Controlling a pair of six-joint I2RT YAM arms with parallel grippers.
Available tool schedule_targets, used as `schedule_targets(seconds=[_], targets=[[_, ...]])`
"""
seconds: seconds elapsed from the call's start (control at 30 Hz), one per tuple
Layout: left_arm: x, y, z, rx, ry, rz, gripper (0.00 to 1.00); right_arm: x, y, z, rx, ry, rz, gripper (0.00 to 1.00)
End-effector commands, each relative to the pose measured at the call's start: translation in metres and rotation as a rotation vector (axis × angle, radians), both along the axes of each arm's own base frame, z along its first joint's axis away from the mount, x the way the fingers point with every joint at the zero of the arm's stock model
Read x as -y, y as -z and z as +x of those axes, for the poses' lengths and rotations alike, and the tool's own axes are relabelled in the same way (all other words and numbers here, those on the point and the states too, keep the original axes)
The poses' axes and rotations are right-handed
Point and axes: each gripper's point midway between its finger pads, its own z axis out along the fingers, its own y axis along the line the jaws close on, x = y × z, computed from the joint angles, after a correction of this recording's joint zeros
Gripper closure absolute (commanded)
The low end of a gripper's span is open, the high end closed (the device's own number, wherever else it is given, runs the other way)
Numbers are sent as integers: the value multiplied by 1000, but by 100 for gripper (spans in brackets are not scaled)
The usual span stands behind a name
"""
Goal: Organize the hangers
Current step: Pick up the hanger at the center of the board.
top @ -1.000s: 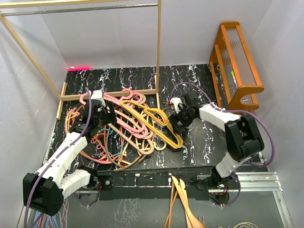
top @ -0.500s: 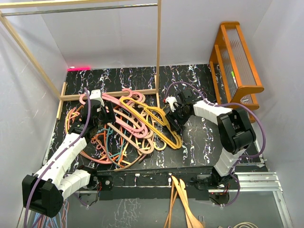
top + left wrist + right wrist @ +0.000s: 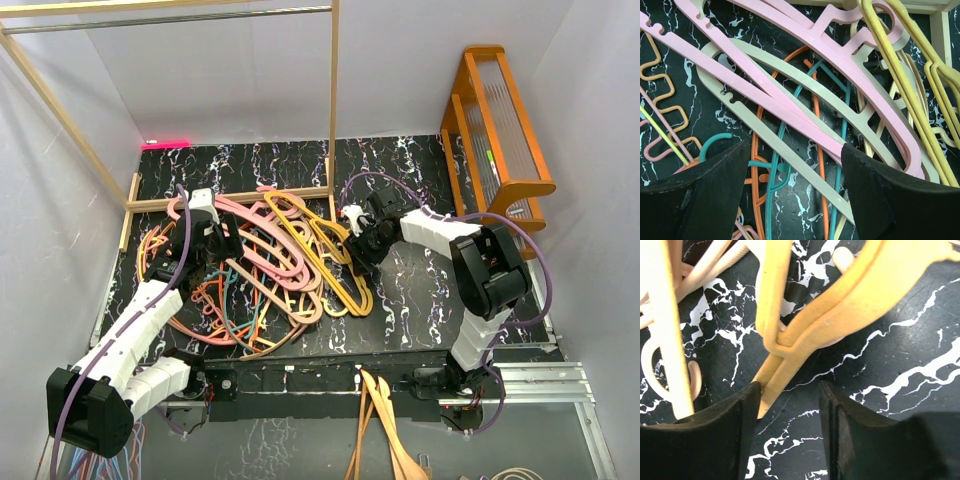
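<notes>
The right end effector [image 3: 357,232] sits at the right edge of the heap of hangers [image 3: 262,272], farther left and a little farther from the bases than a second ago. The long yellow hanger [image 3: 335,262] has swung with it – its hook now lies closer to the wooden post [image 3: 333,110], and its lower end has drawn in toward the pile. The right arm [image 3: 488,270] rises from its base, folds at a high elbow and sends the forearm leftward and down to the bench [image 3: 425,290]. The left end effector [image 3: 220,243] has not shifted. It hangs over the pink upper part of the heap, and the left arm [image 3: 135,335] stretches diagonally from the near left corner. The heap itself lies in the middle-left of the bench, just in front of the low wooden rail.

In the left wrist view the left end effector [image 3: 794,150] is spread wide, with both fingers [image 3: 705,200] above the pile and nothing between them. Below lie crossed pink hangers [image 3: 765,87], a tan hanger [image 3: 790,155], orange and teal ones, and yellow bars at the right.

In the right wrist view the right end effector [image 3: 788,390] is partly open. The pointed corner of the yellow hanger [image 3: 805,335] reaches into the mouth of the gap, next to one finger [image 3: 715,440] – whether it touches that finger is hard to say, but the gap is wider than the bar and nothing is clamped.
</notes>
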Motion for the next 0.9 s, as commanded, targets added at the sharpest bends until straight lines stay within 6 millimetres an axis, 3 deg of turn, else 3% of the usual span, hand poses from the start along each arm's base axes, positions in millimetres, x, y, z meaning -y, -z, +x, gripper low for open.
schedule_targets(seconds=[0.0,0.1,0.3,0.5,0.7,0.77,0.87], targets=[[-2,-16,5,33,-8,9,28,-12,-6,9,11,-23,28,53],[-3,-16,5,35,-11,10,28,-13,-6,9,6,-31,30,60],[-4,-17,5,38,-18,15,28,-11,-15,15,31,-26,11,92],[-9,-32,3,79,-28,21,28,-4,-55,26,152,-36,-9,92],[46,-99,6,202,302,-76,26,10,-93,24,269,-105,-51,92],[59,-108,9,194,400,-68,25,17,-100,19,300,-136,-75,92],[83,-105,22,166,515,-96,24,27,-108,4,359,-219,-94,92]])
